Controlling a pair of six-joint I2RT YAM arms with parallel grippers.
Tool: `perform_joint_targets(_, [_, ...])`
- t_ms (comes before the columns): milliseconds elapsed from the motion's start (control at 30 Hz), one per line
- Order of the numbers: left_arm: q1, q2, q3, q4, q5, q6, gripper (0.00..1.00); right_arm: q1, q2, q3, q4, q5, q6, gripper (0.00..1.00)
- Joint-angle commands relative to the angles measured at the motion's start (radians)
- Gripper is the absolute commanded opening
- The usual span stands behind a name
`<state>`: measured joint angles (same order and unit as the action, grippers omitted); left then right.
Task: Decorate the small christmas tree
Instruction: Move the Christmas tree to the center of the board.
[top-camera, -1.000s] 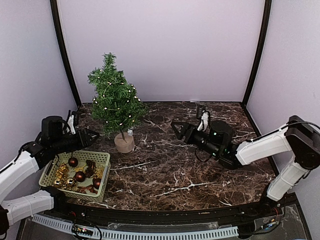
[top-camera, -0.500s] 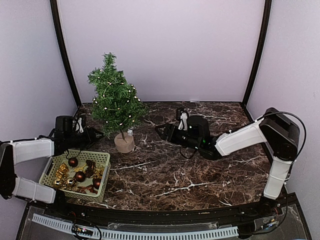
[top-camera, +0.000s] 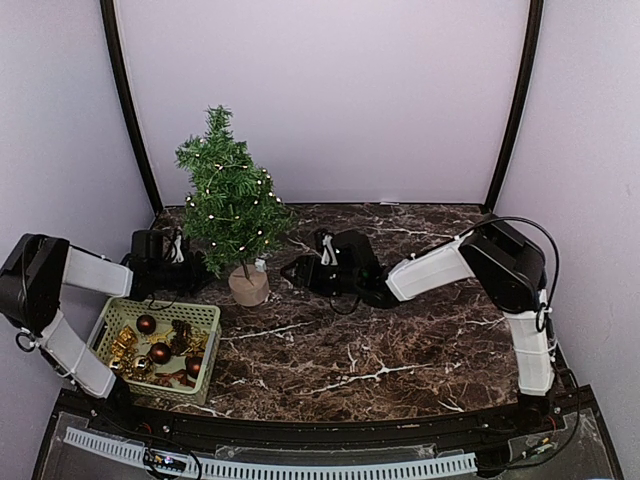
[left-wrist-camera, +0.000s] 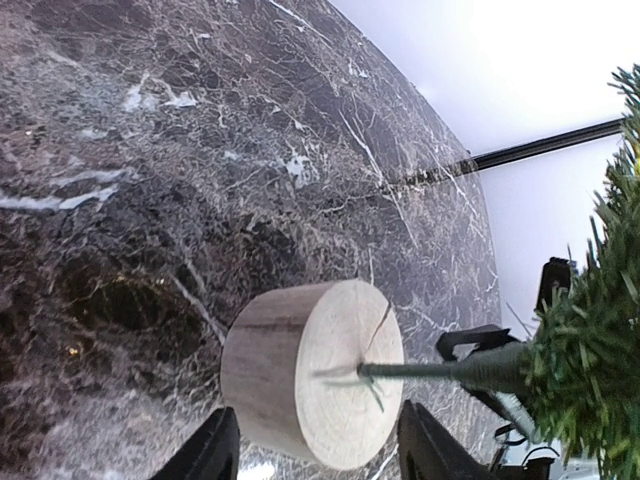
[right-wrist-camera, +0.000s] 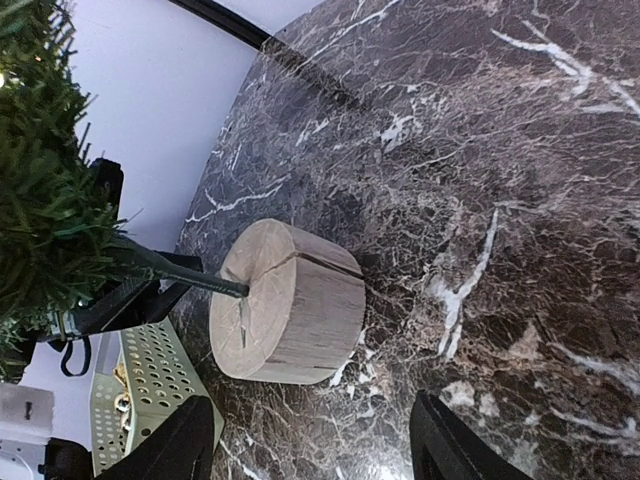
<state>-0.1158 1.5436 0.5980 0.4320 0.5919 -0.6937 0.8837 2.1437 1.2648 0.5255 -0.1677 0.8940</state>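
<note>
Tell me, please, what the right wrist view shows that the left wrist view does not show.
Only the right wrist view shows the green basket, near the wooden base. The left wrist view shows no object of its own; it only sees the base from the opposite side. Both share the small christmas tree, its thin trunk, the marble table, and an open claw: the right claw in its view, the left claw in its own, each with fingers wide apart and not touching the base.
</note>
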Motion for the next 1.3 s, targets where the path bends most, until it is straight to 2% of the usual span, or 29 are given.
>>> perform_joint_targets(0, [0.003,0.060,0.035,0.109,0.059,-0.021,0.59,0.007,0.074,0.100,-0.034,-0.073,0.022,0.67])
perform_joint_targets(333, [-0.033,0.202,0.106,0.122,0.110,0.019,0.58,0.011,0.216,0.300,-0.097,-0.129,0.034,0.66])
perform_joint_targets(667, [-0.080,0.251,0.137,0.118,0.121,0.041,0.41,0.007,0.305,0.426,-0.164,-0.143,0.017,0.53])
perform_joint_targets(800, [-0.119,0.255,0.145,0.106,0.116,0.048,0.39,0.008,0.266,0.372,-0.194,-0.105,-0.001,0.51])
perform_joint_targets(1267, [-0.314,0.316,0.204,0.171,0.071,-0.031,0.36,-0.012,-0.036,-0.062,-0.140,0.016,0.003,0.49])
